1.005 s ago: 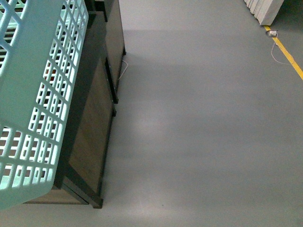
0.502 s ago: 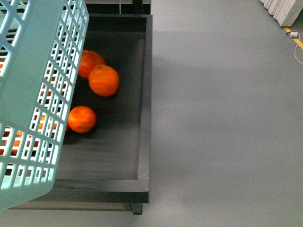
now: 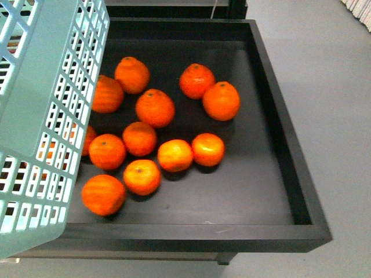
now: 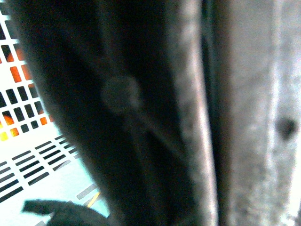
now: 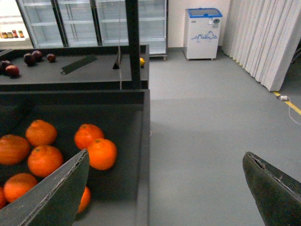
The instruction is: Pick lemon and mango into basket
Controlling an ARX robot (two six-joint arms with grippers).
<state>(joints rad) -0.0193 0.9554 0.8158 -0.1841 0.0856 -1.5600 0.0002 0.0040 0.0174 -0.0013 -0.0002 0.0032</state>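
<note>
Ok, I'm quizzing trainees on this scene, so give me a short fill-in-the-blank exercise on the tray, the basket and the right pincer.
1. The fruits in the black tray are all ____ in colour.
2. In the front view, the teal basket fills the ____ side.
3. The right pincer is ____, holding nothing.
Missing: orange; left; open.

Black bench [image 3: 191, 236] of oranges [image 3: 155, 108]
About a dozen deep-orange oranges lie loosely clustered inside its raised rim, with grey floor [image 3: 324, 69] beside it; farther off stand glass-door fridges [image 5: 113, 21], a white chest freezer [image 5: 202, 33] and pale curtains [image 5: 263, 37].
</note>
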